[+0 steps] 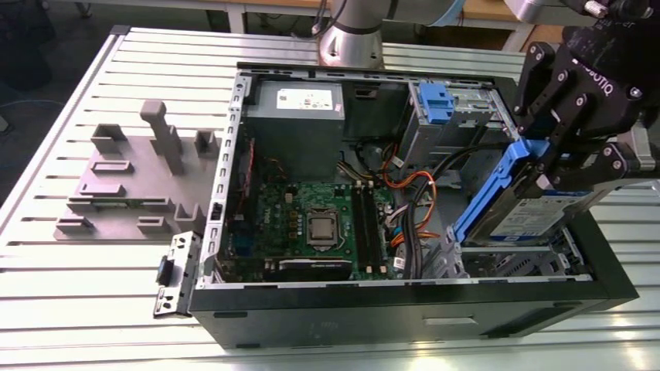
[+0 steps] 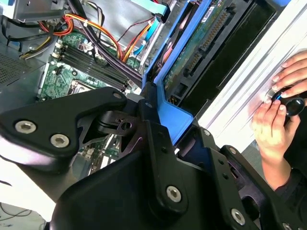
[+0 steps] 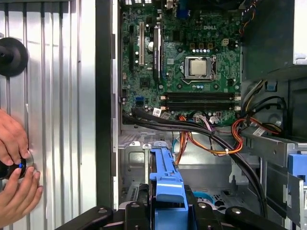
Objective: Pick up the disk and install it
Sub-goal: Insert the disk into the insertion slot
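Disk (image 1: 531, 218) label, power supply (image 1: 299, 127) sticker: print illegible.

Black fingers (image 2: 96, 108) clamped on the blue rail (image 2: 168, 115) of the disk (image 2: 206, 48), motherboard (image 2: 67, 76) and orange cables (image 2: 81, 21) beyond, a person's hand (image 2: 276, 117) on what seems a black knob (image 2: 293, 103) upon the ribbed desk (image 2: 242, 88)

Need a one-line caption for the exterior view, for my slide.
The hand holds the disk, tilted, over the open case at the exterior view's right.
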Robot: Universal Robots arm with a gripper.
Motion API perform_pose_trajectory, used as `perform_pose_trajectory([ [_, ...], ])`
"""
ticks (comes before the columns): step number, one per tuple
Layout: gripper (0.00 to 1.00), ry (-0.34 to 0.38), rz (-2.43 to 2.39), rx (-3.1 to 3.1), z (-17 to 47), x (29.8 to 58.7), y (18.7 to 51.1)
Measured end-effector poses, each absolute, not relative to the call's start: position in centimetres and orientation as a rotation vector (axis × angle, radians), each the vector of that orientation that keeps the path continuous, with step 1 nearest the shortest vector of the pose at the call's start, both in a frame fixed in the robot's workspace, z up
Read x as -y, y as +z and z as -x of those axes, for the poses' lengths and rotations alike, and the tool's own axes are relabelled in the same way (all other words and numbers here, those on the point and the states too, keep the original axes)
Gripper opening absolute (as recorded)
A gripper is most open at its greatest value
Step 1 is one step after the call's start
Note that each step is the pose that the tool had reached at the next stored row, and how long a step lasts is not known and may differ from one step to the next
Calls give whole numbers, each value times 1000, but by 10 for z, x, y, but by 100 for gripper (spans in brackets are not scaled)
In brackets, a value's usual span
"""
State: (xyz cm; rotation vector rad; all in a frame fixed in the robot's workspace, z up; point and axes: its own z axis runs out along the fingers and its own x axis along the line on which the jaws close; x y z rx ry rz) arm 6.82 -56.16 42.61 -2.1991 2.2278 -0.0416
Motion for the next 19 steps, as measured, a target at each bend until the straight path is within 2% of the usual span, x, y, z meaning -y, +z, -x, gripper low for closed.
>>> perform_pose_trajectory([
  [19, 36, -41, 2199, -2228, -68, 562, 406],
])
